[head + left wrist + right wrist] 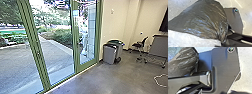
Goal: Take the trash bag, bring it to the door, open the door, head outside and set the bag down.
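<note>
Clenching bag (205, 21) by its gathered neck in left gripper (221, 43), holding it over floor (176, 7), hiding contents, facing glass doors (75, 42) and bins (109, 53), being unable to tell right gripper's state

Head view from high, forward-down, glass doors (74, 45) left; both wrist views face down, close, sharing the dark bag (204, 20).
</note>
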You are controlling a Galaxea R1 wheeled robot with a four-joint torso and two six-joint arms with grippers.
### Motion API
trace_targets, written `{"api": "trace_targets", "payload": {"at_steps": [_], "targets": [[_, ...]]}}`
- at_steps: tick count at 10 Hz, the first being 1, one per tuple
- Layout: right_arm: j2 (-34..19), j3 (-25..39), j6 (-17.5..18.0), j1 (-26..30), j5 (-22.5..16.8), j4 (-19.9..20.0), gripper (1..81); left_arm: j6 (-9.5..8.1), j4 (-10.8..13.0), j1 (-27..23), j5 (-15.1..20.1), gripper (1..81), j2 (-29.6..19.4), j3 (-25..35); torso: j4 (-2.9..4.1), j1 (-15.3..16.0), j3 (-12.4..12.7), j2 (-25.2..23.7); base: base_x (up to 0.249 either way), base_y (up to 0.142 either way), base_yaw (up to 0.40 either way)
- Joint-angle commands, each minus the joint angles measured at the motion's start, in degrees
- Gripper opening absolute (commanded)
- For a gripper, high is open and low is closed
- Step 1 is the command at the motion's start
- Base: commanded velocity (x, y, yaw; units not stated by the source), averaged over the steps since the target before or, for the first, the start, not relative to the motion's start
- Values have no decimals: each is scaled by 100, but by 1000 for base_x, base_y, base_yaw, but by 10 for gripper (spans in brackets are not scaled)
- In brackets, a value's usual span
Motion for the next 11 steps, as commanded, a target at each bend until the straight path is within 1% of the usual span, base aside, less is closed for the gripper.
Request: {"api": "trace_targets", "payload": {"at_steps": [1,7,11], "targets": [[29,0,-6,260,-368,-13,811,14,12,-343,377,10,-5,11,0,0,0,0,160,0,0],[29,0,-6,277,-368,-13,811,14,12,-343,377,10,-5,19,0,-2,0,0,160,0,0],[29,0,-6,269,-368,-13,811,14,12,-343,377,10,4,11,0,-2,0,0,160,-70,0]]}}
